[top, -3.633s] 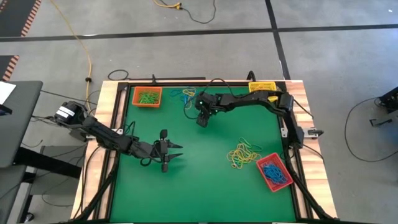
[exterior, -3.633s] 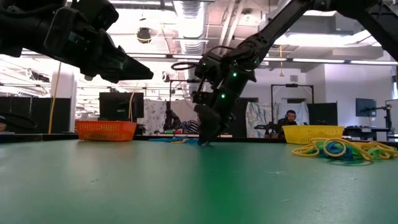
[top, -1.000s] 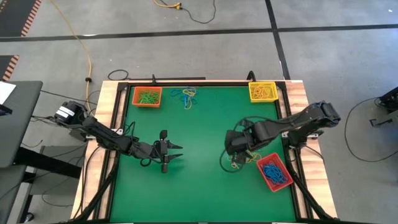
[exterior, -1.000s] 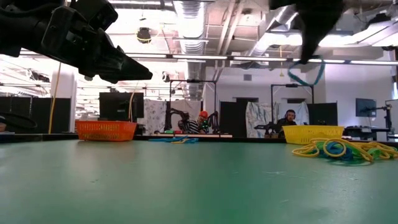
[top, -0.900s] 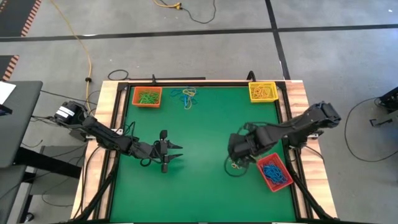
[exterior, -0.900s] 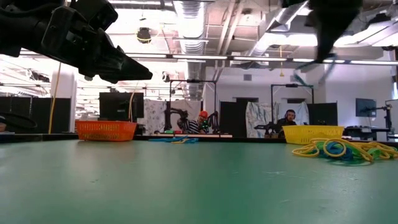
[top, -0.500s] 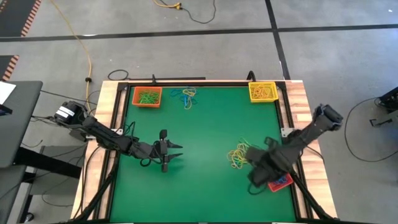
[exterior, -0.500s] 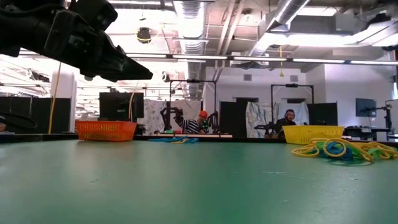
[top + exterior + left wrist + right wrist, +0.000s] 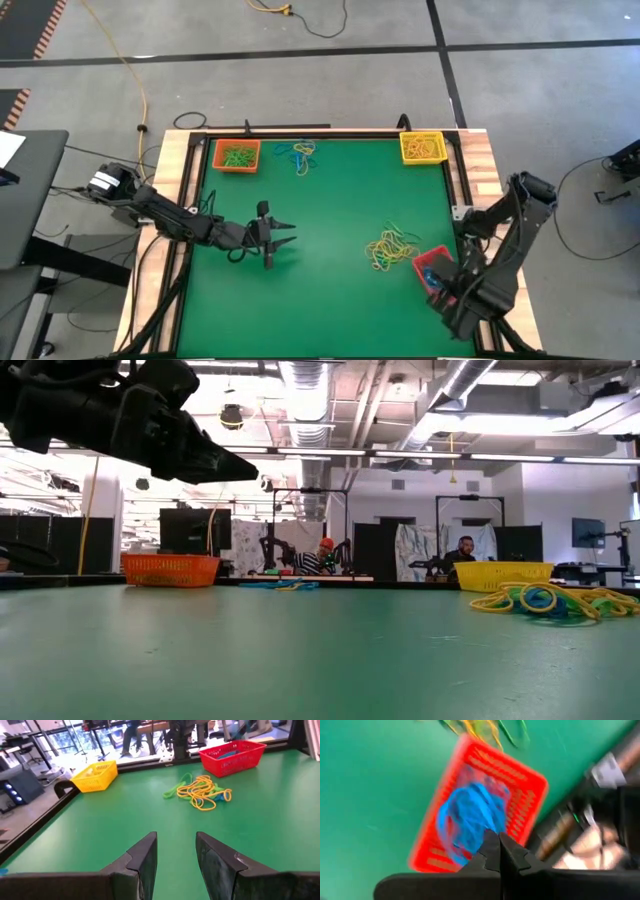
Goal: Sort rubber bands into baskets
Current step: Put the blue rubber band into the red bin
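A green table [image 9: 330, 200] framed in pale wood fills the overhead view, its middle broad and bare between the two dark arms. Three baskets sit at its edges: an orange basket [image 9: 237, 155] with green bands at the far left corner, a yellow basket [image 9: 422, 147] at the far right corner, and a red basket [image 9: 432, 268] at the near right edge, partly covered from above by the right arm. The right wrist view looks down into that red basket [image 9: 480, 805], showing a heap of blue rubber bands [image 9: 467, 817] inside. The right gripper [image 9: 498, 845] hangs over it, fingers pressed together, nothing visibly between them. The left gripper [image 9: 278, 240] hovers over the left half of the table, fingers parted and empty; its wrist view shows the gap between the two fingers [image 9: 142, 862] and clear green cloth ahead. A loose pile of yellow and green bands [image 9: 390, 248] lies just beside the red basket, with a smaller blue and yellow cluster [image 9: 300, 153] near the far edge. The table-level view alone shows a person [image 9: 462, 552] in the room behind the yellow basket.
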